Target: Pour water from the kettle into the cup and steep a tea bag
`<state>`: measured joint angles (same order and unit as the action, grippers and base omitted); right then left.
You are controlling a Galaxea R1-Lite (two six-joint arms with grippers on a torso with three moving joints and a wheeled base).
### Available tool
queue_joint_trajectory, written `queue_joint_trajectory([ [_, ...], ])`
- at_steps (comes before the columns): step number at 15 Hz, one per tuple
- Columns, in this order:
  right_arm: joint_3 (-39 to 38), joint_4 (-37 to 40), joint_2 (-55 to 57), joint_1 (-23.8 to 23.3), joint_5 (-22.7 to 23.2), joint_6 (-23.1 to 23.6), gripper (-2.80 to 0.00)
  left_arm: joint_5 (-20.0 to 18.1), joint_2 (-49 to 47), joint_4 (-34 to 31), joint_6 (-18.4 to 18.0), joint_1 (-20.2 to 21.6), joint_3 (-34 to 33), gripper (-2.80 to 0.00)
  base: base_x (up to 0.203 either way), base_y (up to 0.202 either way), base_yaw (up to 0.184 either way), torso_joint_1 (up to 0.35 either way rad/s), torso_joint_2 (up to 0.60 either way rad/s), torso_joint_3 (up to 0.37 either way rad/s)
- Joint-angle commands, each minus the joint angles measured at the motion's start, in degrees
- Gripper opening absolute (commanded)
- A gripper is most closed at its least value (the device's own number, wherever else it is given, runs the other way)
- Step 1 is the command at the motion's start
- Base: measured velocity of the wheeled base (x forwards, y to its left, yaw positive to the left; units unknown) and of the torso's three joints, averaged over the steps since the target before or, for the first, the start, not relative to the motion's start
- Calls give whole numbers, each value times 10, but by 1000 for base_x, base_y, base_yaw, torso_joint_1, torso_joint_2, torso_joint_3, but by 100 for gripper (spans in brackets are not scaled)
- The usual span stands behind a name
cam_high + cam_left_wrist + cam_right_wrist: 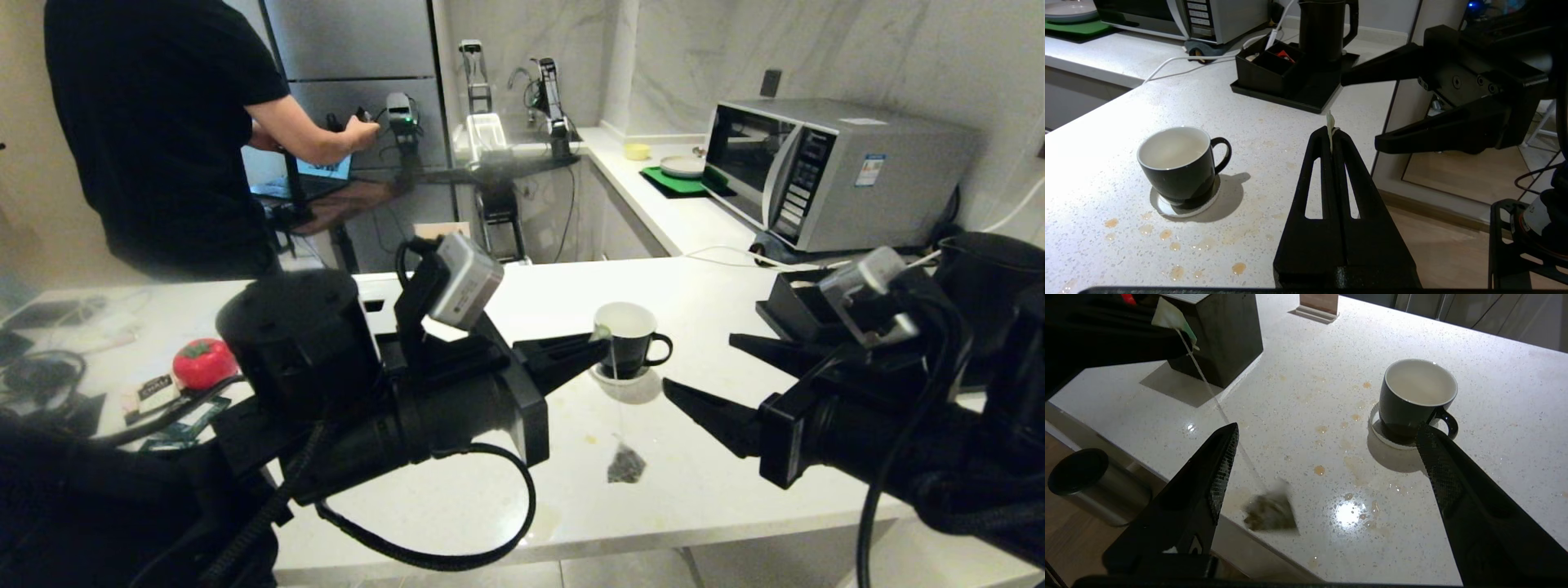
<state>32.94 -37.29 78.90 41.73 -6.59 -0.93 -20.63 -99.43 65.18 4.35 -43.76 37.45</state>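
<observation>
The black cup with a white inside stands on its white saucer mid-counter; the cup holds pale liquid. My left gripper is shut on the pale green tag of the tea bag. From the tag the string runs down to the mesh tea bag, which hangs over the counter's front edge, short of the cup. My right gripper stands open beside the tea bag, holding nothing. The black kettle stands on a tray at the far right.
A black tray with an organiser box lies under the kettle, a microwave behind it. A black cube box stands left of the cup. Tea drops spot the counter. A person stands at the back left. A steel bin stands on the floor.
</observation>
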Motion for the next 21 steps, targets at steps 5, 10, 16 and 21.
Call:
queue_joint_trajectory([
  [5, 5, -40, -5, 0, -40, 2, 0, 1, 3, 4, 0, 0, -7, -280, 0, 0, 0, 0, 0, 0],
  [10, -2, -106, 0, -28, -97, 12, 0, 0, 9, 4, 0, 0, -23, -280, 0, 0, 0, 0, 0, 0],
  [16, 0, -156, -16, -101, -103, 20, -280, 0, 16, 4, -1, -1, -26, -280, 0, 0, 0, 0, 0, 0],
  [21, -31, -185, -38, -227, -104, 20, -280, 0, 37, 4, -1, 0, -57, -280, 0, 0, 0, 0, 0, 0],
])
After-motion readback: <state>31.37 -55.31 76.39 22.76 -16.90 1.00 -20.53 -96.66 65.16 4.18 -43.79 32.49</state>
